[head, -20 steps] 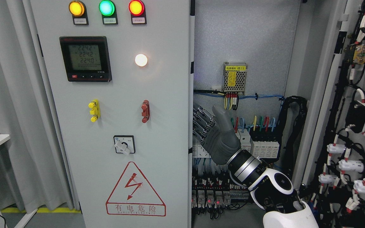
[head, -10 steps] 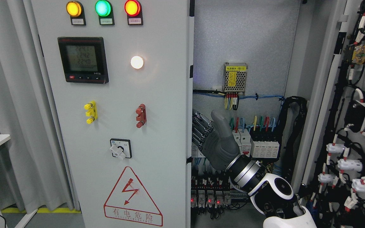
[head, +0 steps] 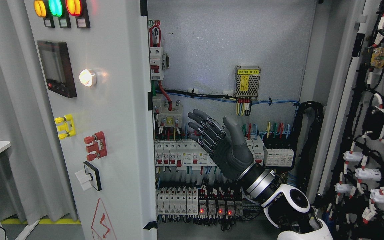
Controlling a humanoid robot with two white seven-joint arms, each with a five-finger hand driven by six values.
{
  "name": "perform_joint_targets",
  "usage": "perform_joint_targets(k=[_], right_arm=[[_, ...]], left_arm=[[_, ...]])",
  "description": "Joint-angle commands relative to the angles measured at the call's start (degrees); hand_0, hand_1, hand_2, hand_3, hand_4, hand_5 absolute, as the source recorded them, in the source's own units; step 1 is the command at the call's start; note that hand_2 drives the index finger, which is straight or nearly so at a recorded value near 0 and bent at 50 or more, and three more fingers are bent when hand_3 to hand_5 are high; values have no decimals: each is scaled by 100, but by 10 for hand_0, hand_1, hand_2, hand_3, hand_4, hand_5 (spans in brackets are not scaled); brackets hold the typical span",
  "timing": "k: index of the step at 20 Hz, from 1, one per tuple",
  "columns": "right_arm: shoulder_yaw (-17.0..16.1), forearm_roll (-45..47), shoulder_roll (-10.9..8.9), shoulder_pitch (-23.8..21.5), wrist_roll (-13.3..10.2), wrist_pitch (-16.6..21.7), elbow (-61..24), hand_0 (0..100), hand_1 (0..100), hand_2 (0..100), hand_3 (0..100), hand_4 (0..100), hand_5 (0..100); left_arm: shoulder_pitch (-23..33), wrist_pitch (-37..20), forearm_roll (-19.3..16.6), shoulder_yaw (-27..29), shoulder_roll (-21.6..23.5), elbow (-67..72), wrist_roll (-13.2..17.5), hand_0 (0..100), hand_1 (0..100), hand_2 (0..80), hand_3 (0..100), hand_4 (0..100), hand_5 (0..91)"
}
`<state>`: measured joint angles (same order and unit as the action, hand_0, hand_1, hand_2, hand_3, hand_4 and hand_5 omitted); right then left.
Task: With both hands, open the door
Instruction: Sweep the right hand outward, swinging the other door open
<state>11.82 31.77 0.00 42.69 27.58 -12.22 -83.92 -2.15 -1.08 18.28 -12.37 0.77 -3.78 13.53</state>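
Head view, electrical cabinet. Left door [head: 118,110] stands swung out toward the camera, its face seen at a steep angle and its free edge running down the frame left of centre; cabinet interior exposed between that edge and the right door [head: 372,110], which is folded fully open at the frame's right with its wired inner side showing. Count on the left door face: three indicator lamps [head: 56,7] at top (amber, green, red), one black meter panel [head: 57,68], one lit white lamp [head: 87,77], one yellow terminal block [head: 66,126], one red terminal block [head: 95,146], one rotary switch [head: 90,176], one red warning triangle [head: 100,221] partly cut off at the bottom. Inside: one perforated power module [head: 247,82] with a yellow label on the grey back plate [head: 228,40], one upper row of white breakers [head: 178,154], one lower row of relays [head: 198,201] with three red LEDs lit. One robot arm in view, entering from lower right. Right hand [head: 223,145] raised in front of the breaker row, palm turned toward the left door, thumb up, four fingers [head: 201,128] spread and extended leftward. It grips nothing; a clear gap separates the fingertips from the door edge. Left arm not in frame.
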Motion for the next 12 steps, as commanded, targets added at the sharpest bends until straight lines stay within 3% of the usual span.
perform_joint_targets(k=[1,12], right_arm=[[355,-4,0,-77,-16,26,-423,218,0,0,0,0,0],[1568,40,0,-209,55,0,-1285,218,0,0,0,0,0]], left_arm=[[-23,37,0,-2,117,0,-17,292,0,27,28,35,0],[-23,37,0,7,134,9,-8,292,0,27,28,35,0]])
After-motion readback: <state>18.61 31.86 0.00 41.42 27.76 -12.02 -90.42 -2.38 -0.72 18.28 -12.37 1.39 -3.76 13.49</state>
